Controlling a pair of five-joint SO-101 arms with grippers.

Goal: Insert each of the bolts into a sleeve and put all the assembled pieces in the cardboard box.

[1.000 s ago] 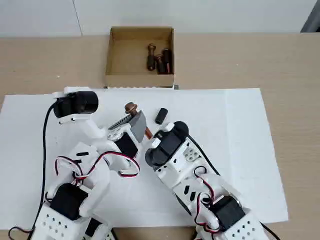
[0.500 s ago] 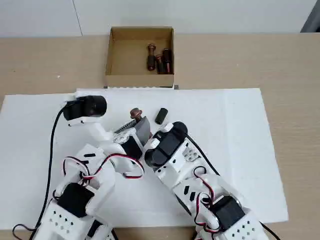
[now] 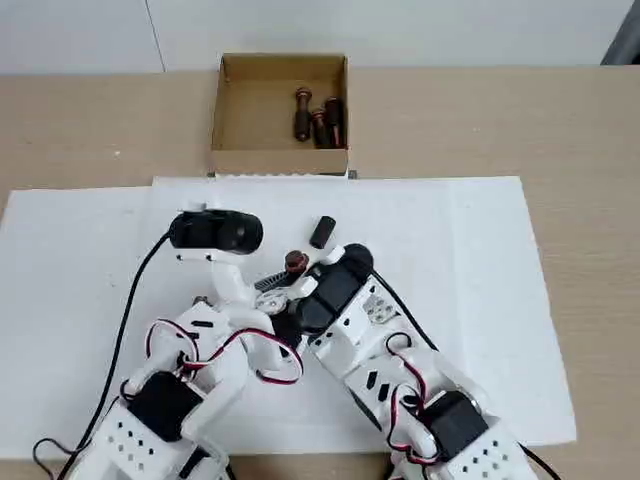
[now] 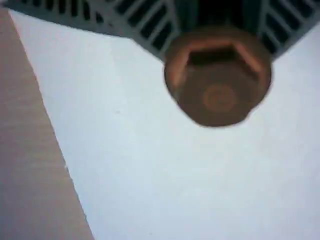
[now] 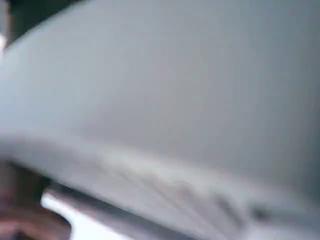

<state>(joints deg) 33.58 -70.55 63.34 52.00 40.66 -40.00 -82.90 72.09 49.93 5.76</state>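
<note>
The bolt (image 3: pixel 296 263) is clamped in your left gripper (image 3: pixel 284 281), jaws closed on its shank, and its hex head faces the wrist camera. It hangs over the white paper sheet (image 3: pixel 480 260). Your right arm (image 3: pixel 335 285) crowds in just beside it. You cannot tell how the right gripper stands. The black sleeve (image 3: pixel 322 232) lies loose on the sheet near the bolt, between the arms and the cardboard box (image 3: pixel 232 110). A few assembled pieces (image 3: pixel 320 117) lie in the box's right part. The sheet covers a light wooden table (image 3: pixel 500 120), and a pale wall (image 3: pixel 400 30) stands behind.
</note>
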